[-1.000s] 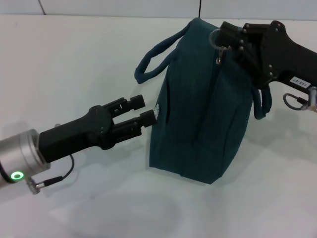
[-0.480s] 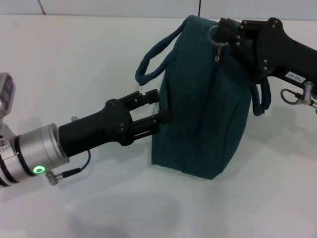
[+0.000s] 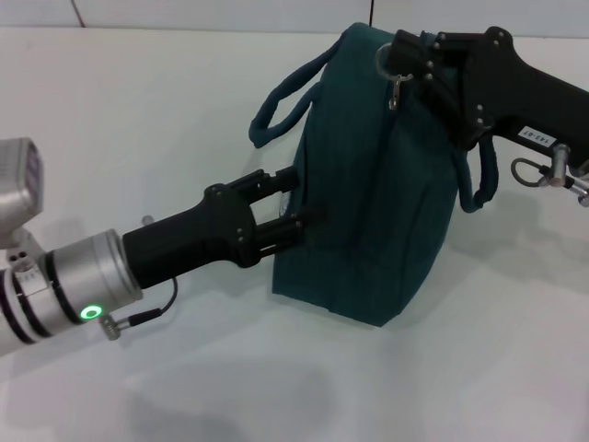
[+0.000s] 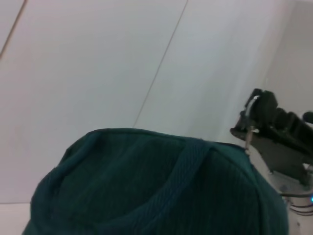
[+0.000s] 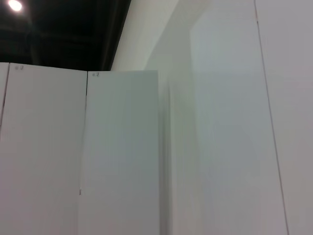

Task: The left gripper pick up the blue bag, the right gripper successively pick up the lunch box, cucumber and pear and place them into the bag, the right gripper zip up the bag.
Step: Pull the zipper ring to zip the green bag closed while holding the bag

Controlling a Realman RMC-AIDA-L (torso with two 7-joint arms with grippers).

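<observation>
Blue bag (image 3: 377,184) upright, open left tool (image 3: 293,204) at its side, zipper ring in right tool (image 3: 398,57).

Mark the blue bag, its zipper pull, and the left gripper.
blue bag (image 3: 386,221): head view, front fabric panel.
zipper pull (image 3: 393,92): head view, metal tab under the ring.
left gripper (image 3: 296,201): head view, between fingertips at bag's side.

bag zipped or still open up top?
Looks shut: in the head view no foil lining or gap shows along the blue bag's top. The right tool is at the ring zipper pull.
</observation>
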